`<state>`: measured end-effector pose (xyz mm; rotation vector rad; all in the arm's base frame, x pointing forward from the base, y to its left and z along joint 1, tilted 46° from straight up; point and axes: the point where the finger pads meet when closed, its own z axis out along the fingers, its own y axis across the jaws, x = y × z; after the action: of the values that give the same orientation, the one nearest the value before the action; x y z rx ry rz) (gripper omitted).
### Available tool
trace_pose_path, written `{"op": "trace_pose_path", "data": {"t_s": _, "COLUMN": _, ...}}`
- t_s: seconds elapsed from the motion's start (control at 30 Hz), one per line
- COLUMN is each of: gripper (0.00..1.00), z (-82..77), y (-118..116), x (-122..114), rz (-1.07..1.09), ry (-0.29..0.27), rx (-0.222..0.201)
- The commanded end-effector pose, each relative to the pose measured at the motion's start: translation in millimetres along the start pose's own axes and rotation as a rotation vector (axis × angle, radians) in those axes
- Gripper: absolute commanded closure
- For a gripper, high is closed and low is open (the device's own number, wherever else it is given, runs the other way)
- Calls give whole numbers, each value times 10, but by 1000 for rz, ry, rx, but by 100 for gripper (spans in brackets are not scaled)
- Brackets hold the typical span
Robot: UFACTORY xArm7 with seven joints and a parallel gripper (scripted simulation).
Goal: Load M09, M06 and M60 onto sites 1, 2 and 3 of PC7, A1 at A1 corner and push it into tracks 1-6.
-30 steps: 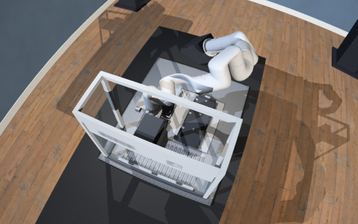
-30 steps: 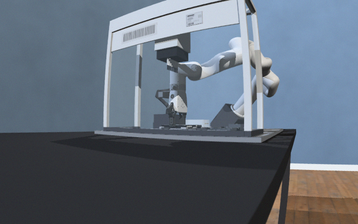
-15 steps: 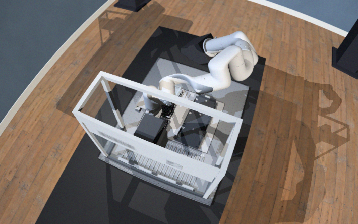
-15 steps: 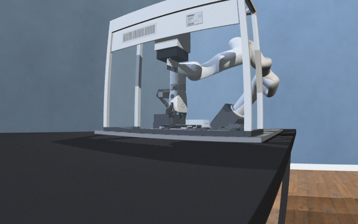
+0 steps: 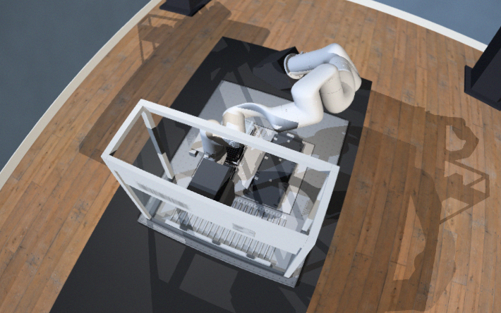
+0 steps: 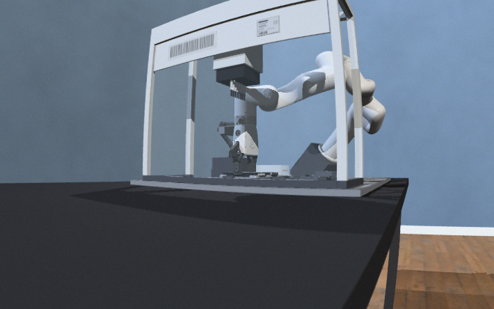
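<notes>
Our gripper (image 6: 236, 164) is down low on the deck under the frame (image 6: 241, 26), with its fingers wide and closed on something broad. We judge this to be a plate (image 5: 232, 154) at the nests, though we cannot tell which of the three. From the top the beam hides the fingers. The carrier (image 5: 274, 176) lies on the apron before the rails (image 5: 225, 235), and its sites look bare as far as we can see.

Risks as we judge them:
- a grip this wide leaves little margin, so an off-centre hold could let the plate tilt or slip on the lift
- a straight rise could knock the wrist against the dark head (image 6: 237, 71) hanging just above
- a plate carried across skewed may ride up on a locator, or land with A1 at the wrong corner
- bumping the loose carrier would shift it
</notes>
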<state>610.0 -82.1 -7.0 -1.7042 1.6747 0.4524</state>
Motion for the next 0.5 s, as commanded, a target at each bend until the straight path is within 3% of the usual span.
{"op": "trace_pose_path", "data": {"t_s": 0.0, "gripper": 100, "z": -30, "y": -12, "x": 14, "rz": 0, "ry": 4, "rx": 4}}
{"op": "trace_pose_path", "data": {"t_s": 0.47, "gripper": 100, "z": -110, "y": -12, "x": 14, "rz": 0, "ry": 4, "rx": 4}}
